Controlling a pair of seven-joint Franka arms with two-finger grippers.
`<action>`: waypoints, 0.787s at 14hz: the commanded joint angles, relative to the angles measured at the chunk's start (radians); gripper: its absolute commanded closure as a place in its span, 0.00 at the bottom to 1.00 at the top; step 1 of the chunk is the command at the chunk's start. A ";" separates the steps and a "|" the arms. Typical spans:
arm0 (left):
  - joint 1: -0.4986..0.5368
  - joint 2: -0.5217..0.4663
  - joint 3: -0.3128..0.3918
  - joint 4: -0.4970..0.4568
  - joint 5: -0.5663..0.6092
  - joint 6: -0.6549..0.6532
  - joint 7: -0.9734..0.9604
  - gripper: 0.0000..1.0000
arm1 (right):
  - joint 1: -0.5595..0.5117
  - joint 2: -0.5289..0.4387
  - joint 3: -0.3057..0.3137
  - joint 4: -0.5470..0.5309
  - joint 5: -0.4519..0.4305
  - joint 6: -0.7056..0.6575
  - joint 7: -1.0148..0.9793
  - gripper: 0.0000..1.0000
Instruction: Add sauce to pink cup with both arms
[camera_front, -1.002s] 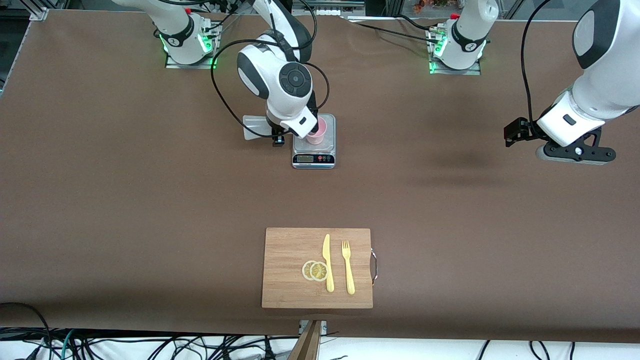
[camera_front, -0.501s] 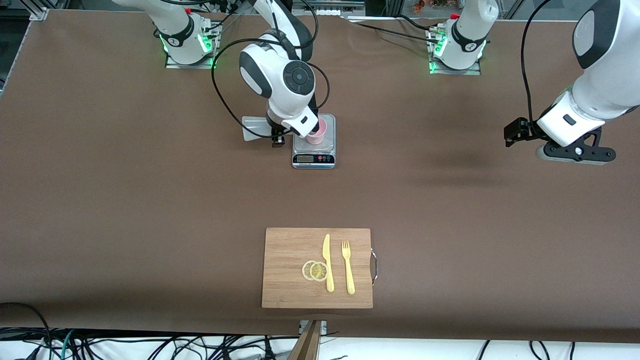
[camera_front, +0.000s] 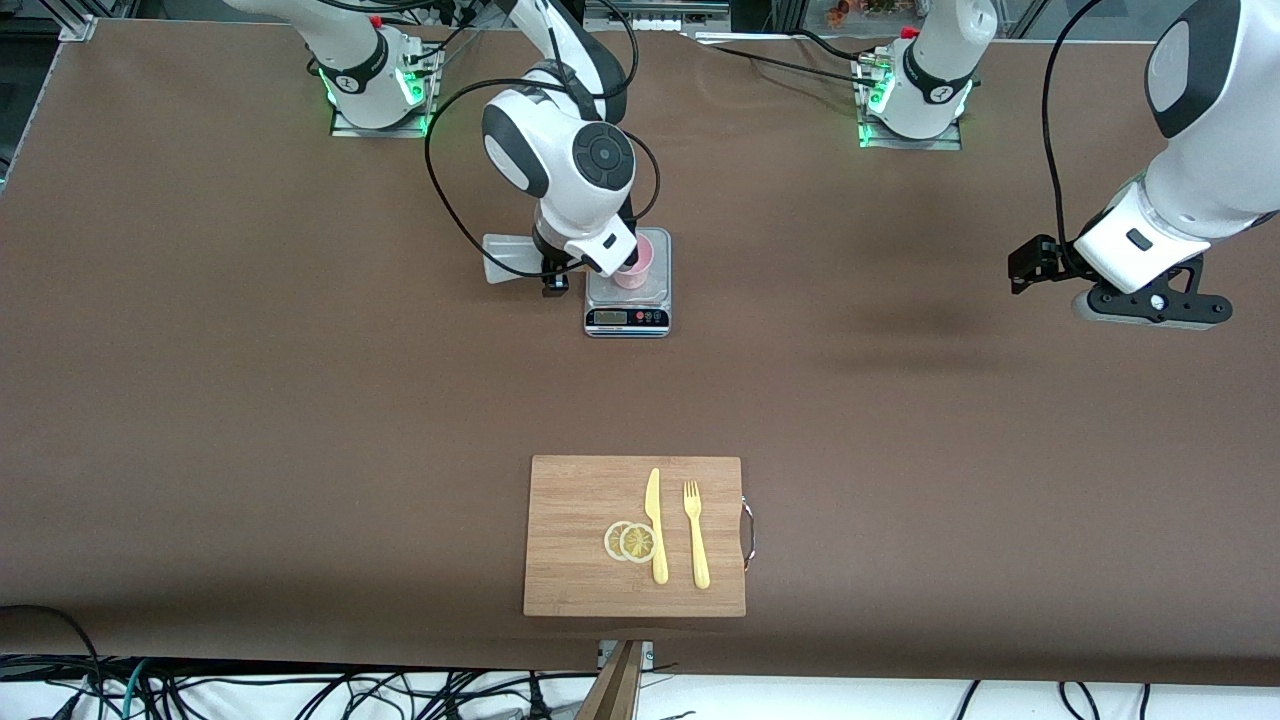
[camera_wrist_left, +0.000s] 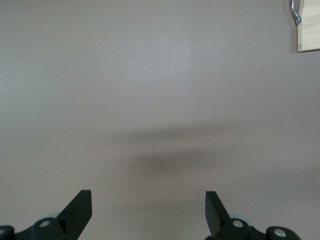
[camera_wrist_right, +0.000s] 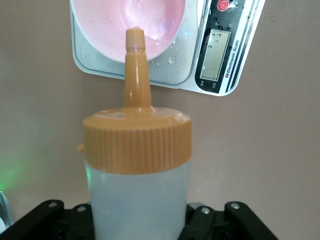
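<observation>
The right gripper (camera_front: 600, 262) is clamped on the sauce (camera_wrist_right: 137, 165), holding it tipped with its orange nozzle (camera_wrist_right: 135, 70) aimed into the pink cup (camera_front: 634, 265). The cup stands on the scale (camera_front: 628, 300). The left gripper (camera_wrist_left: 148, 210) waits over bare table (camera_front: 200, 380) at the left arm's end, fingers (camera_wrist_left: 80, 210) apart.

a robotics lab: two white arms bolted to a brown-covered bench (camera_front: 250, 400), loose cables (camera_front: 300, 690) trailing along its edge.
</observation>
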 joint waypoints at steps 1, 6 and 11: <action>0.006 0.005 0.000 0.018 -0.003 -0.017 0.016 0.00 | 0.012 -0.009 -0.005 -0.007 -0.021 -0.010 0.023 1.00; 0.006 0.005 0.000 0.018 -0.003 -0.017 0.015 0.00 | 0.016 -0.009 -0.003 -0.007 -0.021 -0.009 0.019 1.00; 0.006 0.008 0.000 0.018 -0.003 -0.017 0.015 0.00 | 0.009 -0.029 -0.006 -0.004 0.013 0.017 -0.029 1.00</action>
